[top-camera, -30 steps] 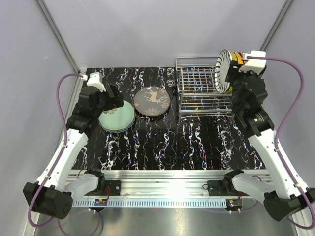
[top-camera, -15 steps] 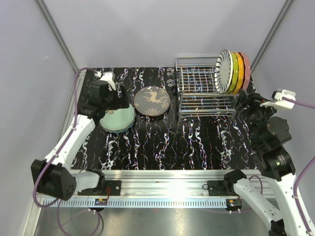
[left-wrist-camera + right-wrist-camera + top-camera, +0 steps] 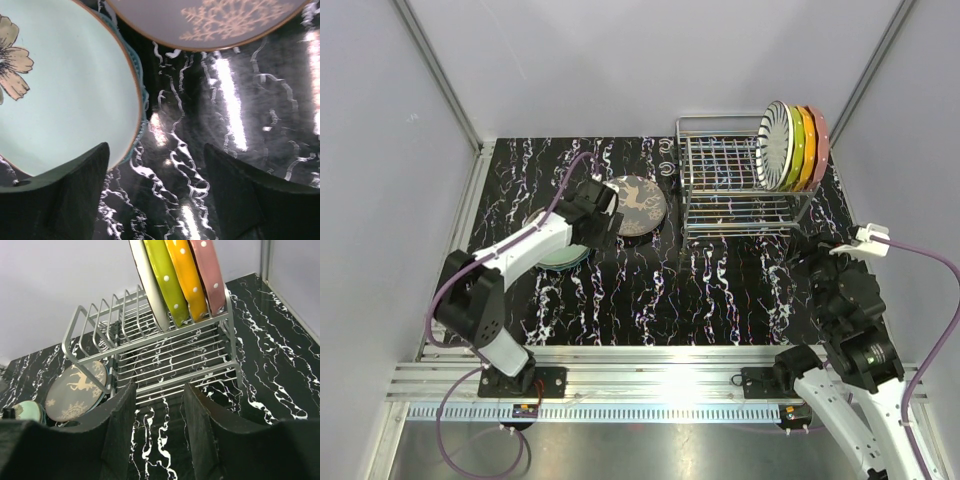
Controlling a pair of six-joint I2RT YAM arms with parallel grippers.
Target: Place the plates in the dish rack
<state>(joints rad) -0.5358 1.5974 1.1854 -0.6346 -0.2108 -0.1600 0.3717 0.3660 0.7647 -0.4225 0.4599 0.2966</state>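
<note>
The dish rack (image 3: 732, 192) (image 3: 165, 347) stands at the back right. A black-striped white plate (image 3: 775, 145), a yellow-green one (image 3: 167, 282), an orange one (image 3: 186, 277) and a pink one (image 3: 210, 272) stand upright in its right end. A dark grey-brown plate with a pale deer motif (image 3: 642, 198) (image 3: 210, 22) lies flat left of the rack. A teal stack (image 3: 560, 255) (image 3: 65, 95) lies beside it. My left gripper (image 3: 605, 215) (image 3: 157, 192) hangs open and empty over the tabletop between these two. My right gripper (image 3: 817, 262) (image 3: 160, 430) is open and empty, in front of the rack.
The black marbled tabletop (image 3: 720, 290) ends at grey walls on the left, right and back. An aluminium rail (image 3: 650, 380) runs along the near edge. The rack's left slots (image 3: 107, 315) hold nothing. My left forearm (image 3: 525, 245) lies over part of the teal stack.
My left gripper has swung right from the teal stack's far side to the gap beside the deer plate, its jaws narrowing a little. My right arm has drawn back from the rack.
</note>
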